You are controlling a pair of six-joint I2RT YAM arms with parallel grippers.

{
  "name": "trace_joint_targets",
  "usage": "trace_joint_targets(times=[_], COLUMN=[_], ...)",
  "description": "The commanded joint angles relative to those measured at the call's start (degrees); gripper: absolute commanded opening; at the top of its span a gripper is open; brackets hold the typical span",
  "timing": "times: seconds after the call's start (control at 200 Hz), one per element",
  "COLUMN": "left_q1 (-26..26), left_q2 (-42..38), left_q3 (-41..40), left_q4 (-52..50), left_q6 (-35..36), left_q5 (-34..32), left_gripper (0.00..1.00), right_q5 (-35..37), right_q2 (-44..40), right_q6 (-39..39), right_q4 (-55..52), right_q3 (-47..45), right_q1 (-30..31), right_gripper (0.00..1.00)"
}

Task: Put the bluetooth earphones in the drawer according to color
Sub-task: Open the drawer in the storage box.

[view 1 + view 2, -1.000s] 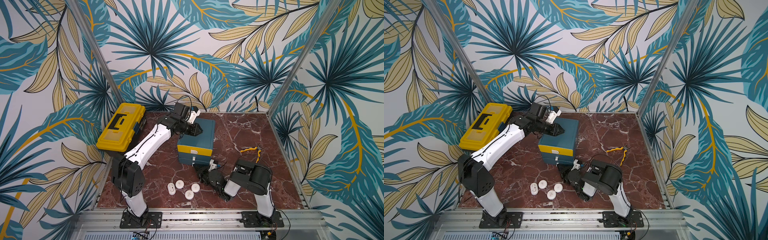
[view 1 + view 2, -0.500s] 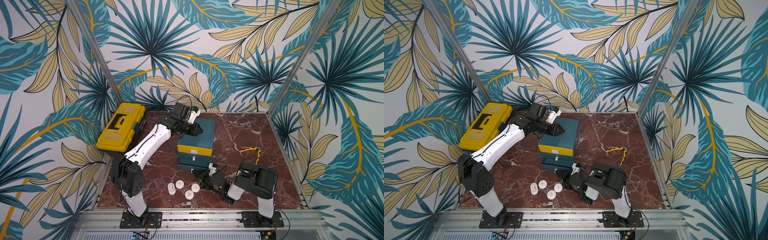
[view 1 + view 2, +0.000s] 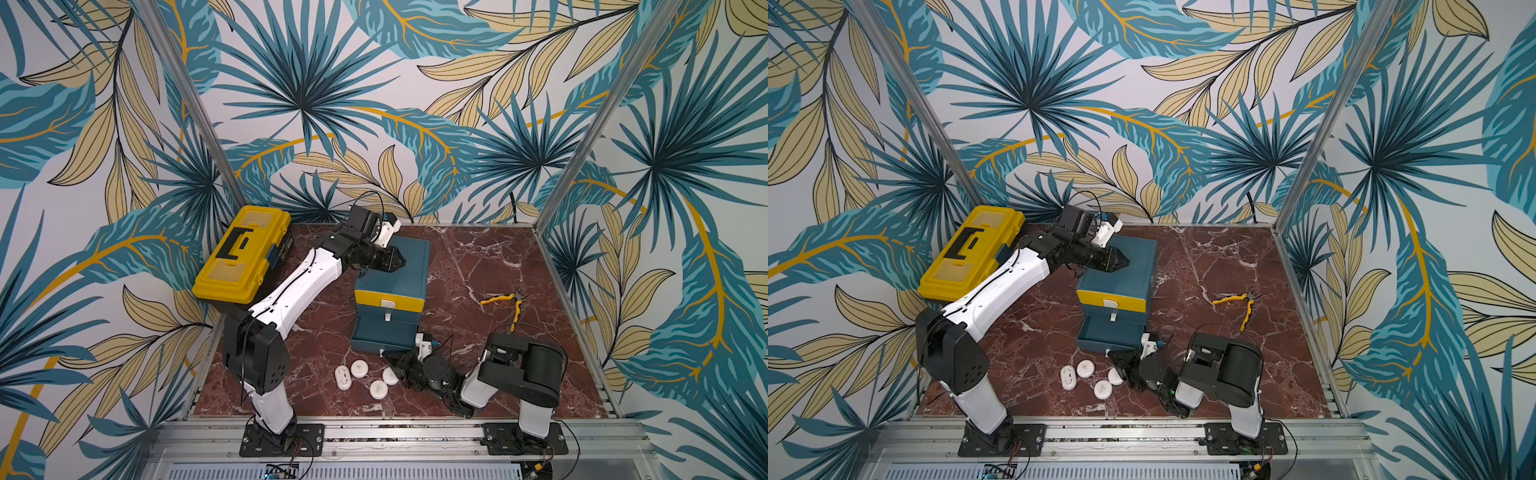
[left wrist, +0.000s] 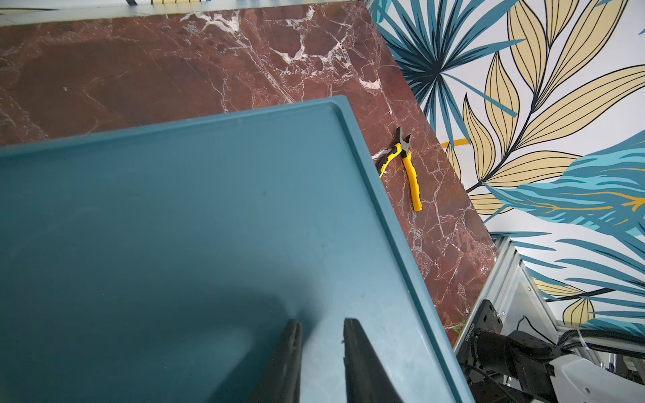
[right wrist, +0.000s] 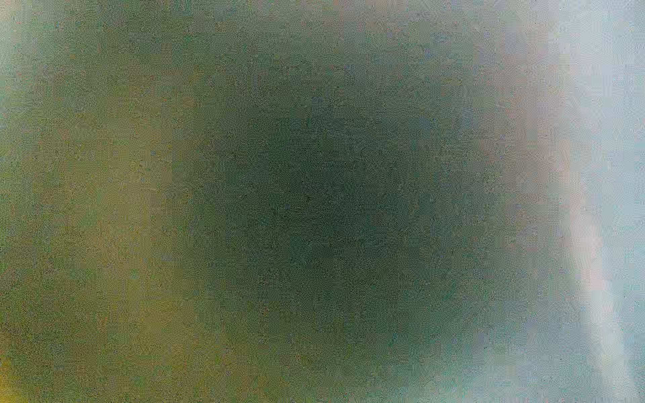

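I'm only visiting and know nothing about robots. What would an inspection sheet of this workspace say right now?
Surface: red-brown marble table, white-veined.
Job's things: four white cases lie on the table before the cabinet; its bottom drawer stands open, contents hidden; the upper two are shut.
Clutter: yellow toolbox; pliers.
Grippers: left tool over the cabinet top, narrow gap, empty; right tool shut at the bottom drawer's front, grip hidden.
Cables: black cable loops above the left wrist.
Surroundings: leaf-print walls; metal rail in front.
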Motion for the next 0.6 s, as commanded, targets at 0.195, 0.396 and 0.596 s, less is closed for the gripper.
trace_joint_targets(times=[0.195, 0.396, 0.596], left_q1=[0.14, -0.17, -0.49], left_q2=[2.85, 3.11, 3.38], left_q3=[-3.58, -3.21, -2.40], left_q4=[-8.69, -8.70, -9.14], left_q6=[-0.15, -0.19, -0.07], left_q5=[-3.21, -3.26, -3.45], left_gripper=[0.27, 0.27, 0.27], right_q5=[2.51, 4.87, 5.21], right_q2=[-3.51, -2.67, -5.99], right_q6=[-0.80, 0.76, -0.58], right_q4=[1.26, 4.42, 4.34], right_q3=[-6.31, -8.98, -10.64], right_q1=[0.47, -0.19, -2.97], right_gripper=[0.00, 0.00, 0.00])
